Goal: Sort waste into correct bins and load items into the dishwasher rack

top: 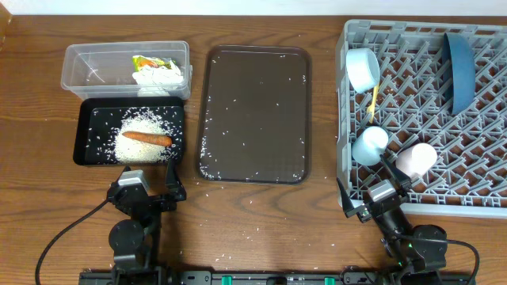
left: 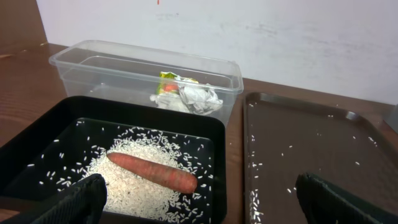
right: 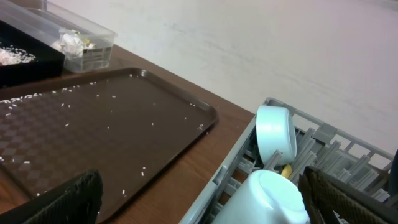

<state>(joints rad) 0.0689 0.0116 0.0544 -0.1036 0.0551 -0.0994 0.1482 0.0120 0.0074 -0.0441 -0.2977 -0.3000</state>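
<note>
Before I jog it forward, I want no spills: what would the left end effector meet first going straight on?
Probably the clear tub or the wall behind it, after passing over the black tray; depth is unclear.

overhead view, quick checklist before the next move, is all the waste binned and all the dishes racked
1. Snack wrapper and tissue in the clear tub: ok.
2. Carrot stick and rice pile in the black tray: ok.
3. Serving tray free of rice: not ok, stray grains lie scattered on it.
4. Plate, bowl, spoon, light blue cup and pink cup in the rack: ok.
5. Left gripper and right gripper open and empty: ok.
</note>
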